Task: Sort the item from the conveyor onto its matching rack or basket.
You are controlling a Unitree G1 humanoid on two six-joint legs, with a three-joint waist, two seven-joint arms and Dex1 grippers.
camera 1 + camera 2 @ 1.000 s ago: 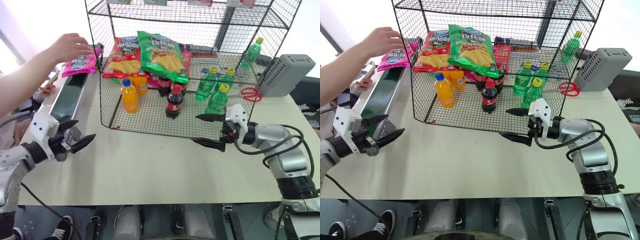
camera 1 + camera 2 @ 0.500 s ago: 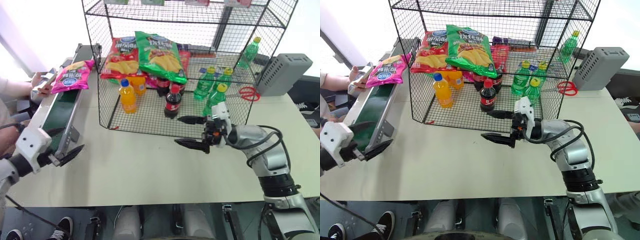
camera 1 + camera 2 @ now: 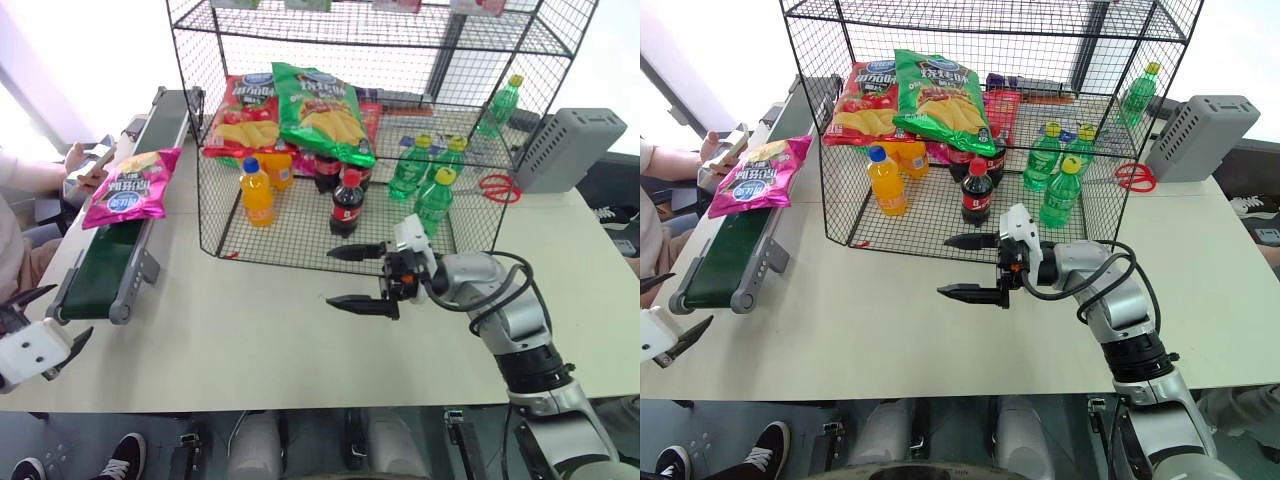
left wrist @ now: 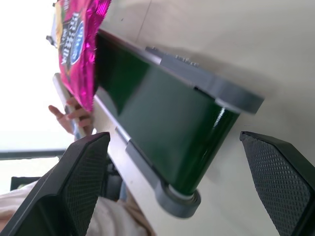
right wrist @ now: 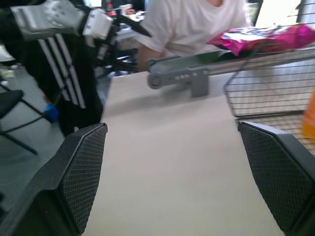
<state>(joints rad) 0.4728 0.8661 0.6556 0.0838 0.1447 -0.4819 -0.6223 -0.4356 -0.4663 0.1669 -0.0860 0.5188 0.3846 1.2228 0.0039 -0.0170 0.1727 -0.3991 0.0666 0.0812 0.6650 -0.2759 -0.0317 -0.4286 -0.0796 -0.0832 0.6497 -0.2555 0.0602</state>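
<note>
Nearest, the left gripper [image 3: 662,330] hangs off the table's [image 3: 260,330] near left corner, fingers spread and empty; the right gripper [image 3: 355,277] hovers over the tabletop before the rack [image 3: 300,245], fingers likewise wide apart, holding nothing. Farther left, the pink chip bag [image 3: 130,187] lies on the conveyor [image 3: 105,262], partway along the belt, beside the rack

I see the magenta-pink chip bag [image 3: 130,187] lying flat, face up with its round blue logo showing, across the middle of the conveyor [image 3: 105,262], overhanging the belt's left edge. The conveyor is a narrow dark green belt in a grey frame, running near to far along the left side of the surface. Just right of it stands the black wire-mesh rack [image 3: 460,215], already holding bottles on its lowest tier and chip bags on the shelf above.
</note>
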